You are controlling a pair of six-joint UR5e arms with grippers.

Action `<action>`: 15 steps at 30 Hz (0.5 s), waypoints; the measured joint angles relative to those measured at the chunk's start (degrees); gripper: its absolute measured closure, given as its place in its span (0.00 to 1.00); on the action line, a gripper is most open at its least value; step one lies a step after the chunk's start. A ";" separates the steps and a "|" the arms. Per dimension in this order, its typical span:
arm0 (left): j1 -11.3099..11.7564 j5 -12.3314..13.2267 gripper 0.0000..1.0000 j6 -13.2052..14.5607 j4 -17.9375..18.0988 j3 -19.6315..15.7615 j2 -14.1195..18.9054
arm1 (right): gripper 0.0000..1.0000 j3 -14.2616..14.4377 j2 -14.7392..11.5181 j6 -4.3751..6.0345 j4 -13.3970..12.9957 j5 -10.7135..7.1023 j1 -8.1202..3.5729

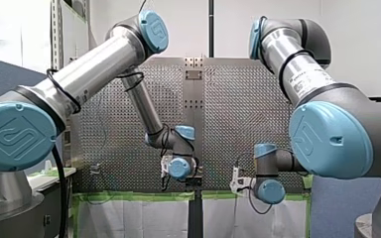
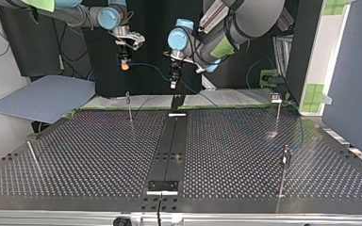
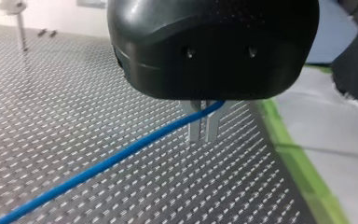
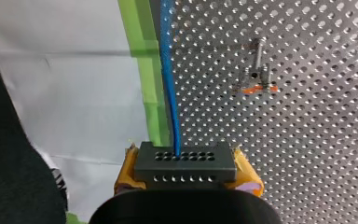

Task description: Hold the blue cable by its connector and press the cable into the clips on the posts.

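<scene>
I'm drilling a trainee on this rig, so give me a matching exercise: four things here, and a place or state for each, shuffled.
1 connector
2 cable
3 tape
4 post

A along the table edge
B in my left jaws
C upright, clear of the cable
D in my right jaws

Pairs: 1-D, 2-B, 3-A, 4-C

White wall (image 1: 357,29) behind perforated table (image 2: 99,155)
</scene>
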 joint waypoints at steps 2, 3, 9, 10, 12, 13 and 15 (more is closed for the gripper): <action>-0.65 -0.52 1.00 0.18 -0.53 1.08 -1.14 | 1.00 -0.29 0.00 -0.10 -0.94 -0.69 -0.28; -0.91 -0.69 1.00 0.21 -0.74 1.52 -1.60 | 1.00 -0.49 0.00 -0.14 -1.50 -1.07 -0.46; -2.47 -1.36 1.00 0.22 -2.40 3.90 -4.46 | 1.00 -2.23 0.00 0.31 -4.49 -3.77 -2.85; -2.70 -1.54 1.00 0.22 -2.76 4.37 -5.11 | 1.00 -2.35 0.00 0.43 -4.88 -4.28 -3.35; -2.96 -1.73 1.00 0.22 -3.27 5.11 -6.06 | 1.00 -2.49 0.00 0.69 -5.46 -5.42 -4.48; -3.09 -1.81 1.00 0.22 -3.55 5.58 -6.66 | 1.00 -2.53 0.00 0.77 -5.61 -5.86 -4.93; -3.26 -1.87 1.00 0.21 -3.88 6.27 -7.56 | 1.00 -2.59 0.02 0.92 -5.87 -6.90 -5.95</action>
